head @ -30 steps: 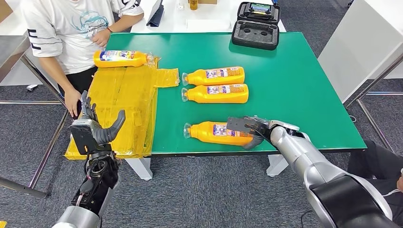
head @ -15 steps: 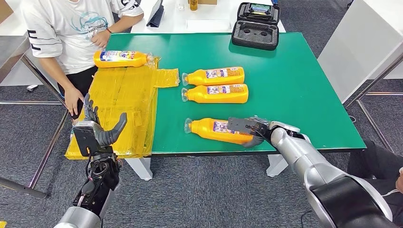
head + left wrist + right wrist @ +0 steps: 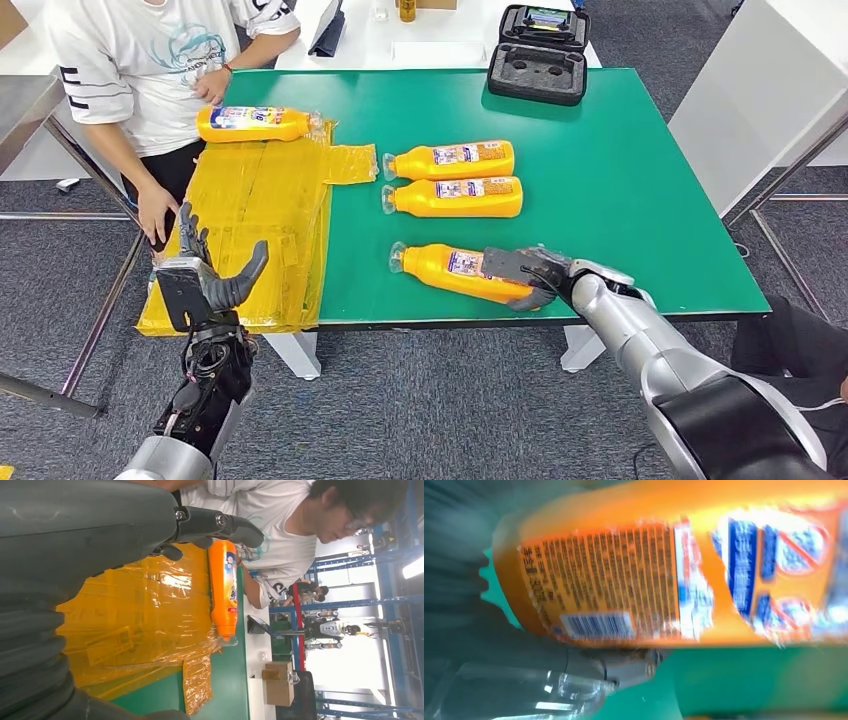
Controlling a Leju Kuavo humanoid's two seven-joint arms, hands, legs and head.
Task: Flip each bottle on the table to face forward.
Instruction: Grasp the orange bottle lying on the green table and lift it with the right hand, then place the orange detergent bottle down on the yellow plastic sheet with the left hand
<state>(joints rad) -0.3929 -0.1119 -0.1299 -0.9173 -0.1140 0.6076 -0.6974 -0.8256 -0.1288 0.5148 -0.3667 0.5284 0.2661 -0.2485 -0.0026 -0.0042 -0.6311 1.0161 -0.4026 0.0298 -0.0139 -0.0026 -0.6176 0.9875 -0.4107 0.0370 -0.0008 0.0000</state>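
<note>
A green desk [image 3: 620,180] carries several orange bottles lying flat. The right hand [image 3: 528,272] grasps the base end of the nearest bottle [image 3: 460,271], whose cap points away from the hand. To turn it well, roll it about its long axis, keeping it low and clear of the two bottles [image 3: 455,178] beyond. The left hand [image 3: 205,275] hangs released beside the yellow sheet [image 3: 262,210].

4 orange bottles, all lying flat. Near bottle [image 3: 462,272] at green table [image 3: 620,190] front edge, slightly skewed. Two middle bottles [image 3: 450,160] [image 3: 455,197] side by side mid-table, labels up. Fourth bottle [image 3: 252,123] at table's far left corner.
</note>
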